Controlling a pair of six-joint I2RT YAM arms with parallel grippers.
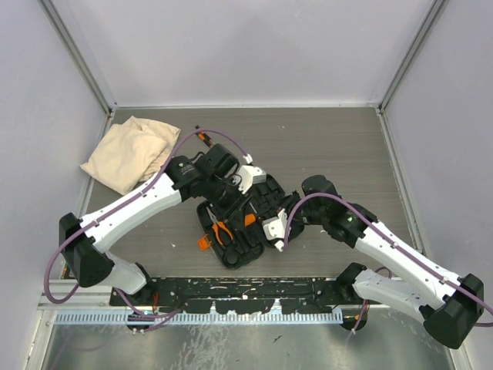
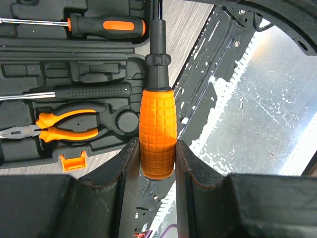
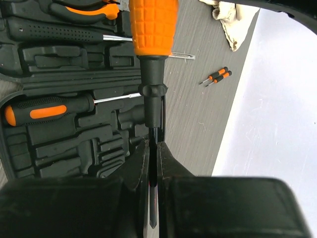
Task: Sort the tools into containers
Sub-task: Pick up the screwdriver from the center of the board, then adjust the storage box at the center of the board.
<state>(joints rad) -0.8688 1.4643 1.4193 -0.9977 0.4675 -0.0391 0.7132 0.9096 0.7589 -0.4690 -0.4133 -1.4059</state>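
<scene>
Both arms meet over the open black case (image 1: pixel 240 256), which lies on the bench (image 1: pixel 339 146) just ahead of their bases. The right arm holds one stubby screwdriver (image 2: pixel 157 129) off the bench, above the middle of the case.

The left gripper (image 2: pixel 157 153) has its jaws opening at the sides of the fat, orange, grid-patterned handle, near its butt end. The right gripper (image 3: pixel 152 153) has its jaws pressed almost together on the thin black shaft at the other end, so the tool spans the gap from one gripper to the other.

Other tools sit in the moulded slots of the case. The pliers (image 2: pixel 64 126), with orange grips, lie in their recess. Beside them is a black-handled tool (image 2: pixel 91 91) with a long steel shaft; its head is out of view. A long screwdriver (image 2: pixel 106 26) with an orange-and-black handle lies in a slot further along. An orange latch (image 2: pixel 73 161) sticks out from the case edge.

Outside the case, two mini screwdrivers (image 3: pixel 217 76) lie side by side on the bare bench, well apart from the case. A crumpled beige cloth (image 1: pixel 131 153) rests at the far left corner of the bench.
</scene>
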